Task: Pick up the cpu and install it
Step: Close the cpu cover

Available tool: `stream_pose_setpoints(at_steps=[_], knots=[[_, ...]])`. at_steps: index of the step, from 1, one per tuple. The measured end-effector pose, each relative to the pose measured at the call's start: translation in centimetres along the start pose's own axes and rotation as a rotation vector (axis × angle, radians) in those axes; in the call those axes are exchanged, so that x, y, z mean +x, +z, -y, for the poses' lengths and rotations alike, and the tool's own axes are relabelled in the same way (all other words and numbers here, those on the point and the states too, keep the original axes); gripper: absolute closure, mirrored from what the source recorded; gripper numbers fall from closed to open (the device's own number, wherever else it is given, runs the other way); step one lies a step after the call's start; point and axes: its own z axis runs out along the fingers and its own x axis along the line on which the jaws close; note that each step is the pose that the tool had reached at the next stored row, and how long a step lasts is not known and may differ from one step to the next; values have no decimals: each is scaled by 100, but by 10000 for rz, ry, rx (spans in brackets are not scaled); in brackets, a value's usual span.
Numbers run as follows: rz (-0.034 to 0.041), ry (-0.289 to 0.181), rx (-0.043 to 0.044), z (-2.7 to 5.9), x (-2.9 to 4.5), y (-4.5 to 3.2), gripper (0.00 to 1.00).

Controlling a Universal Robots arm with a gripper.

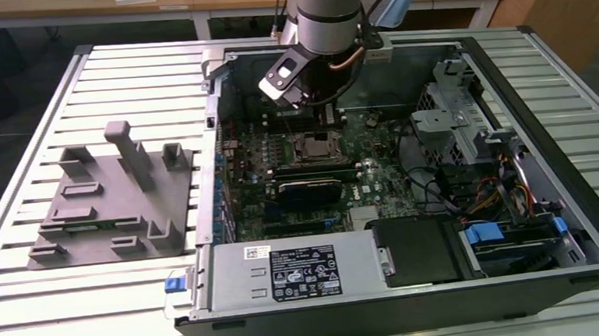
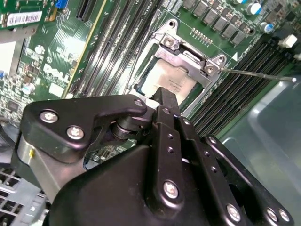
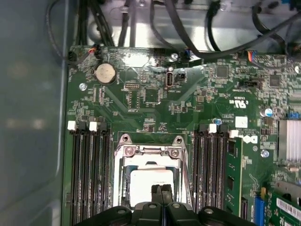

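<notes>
The gripper (image 3: pixel 161 192), its 2 fingers pressed together with nothing between them, hangs tip-down at the near edge of the cpu (image 3: pixel 149 181). In the second wrist view the fingertips (image 2: pixel 162 95) meet the chip's pale rim, though whether they touch it cannot be told. The cpu (image 2: pixel 165 80) lies flat in the socket (image 3: pixel 150 151), straight below and just ahead of the tips. It is square, so no axis is longer, and its sides run parallel to the memory slots (image 3: pixel 87 179) on either side. The thin lever (image 2: pixel 254 74) stands swung out from the frame. Beyond lies the green board (image 3: pixel 155 94), with 1 coin cell (image 3: pixel 105 73) and a white barcode sticker (image 2: pixel 23 18). In the exterior view, 1 arm (image 1: pixel 327 18) reaches into the open case (image 1: pixel 392 322), which bears a large printed label (image 1: pixel 306 271). The grey plate (image 1: pixel 105 219) sits well apart, on the exterior view's left.
</notes>
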Motion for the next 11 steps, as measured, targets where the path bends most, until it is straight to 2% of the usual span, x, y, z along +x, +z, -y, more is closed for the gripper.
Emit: stream_pose_setpoints(at_steps=[11], knots=[[-27, -1911, -41, 0, 0, 0, 89]])
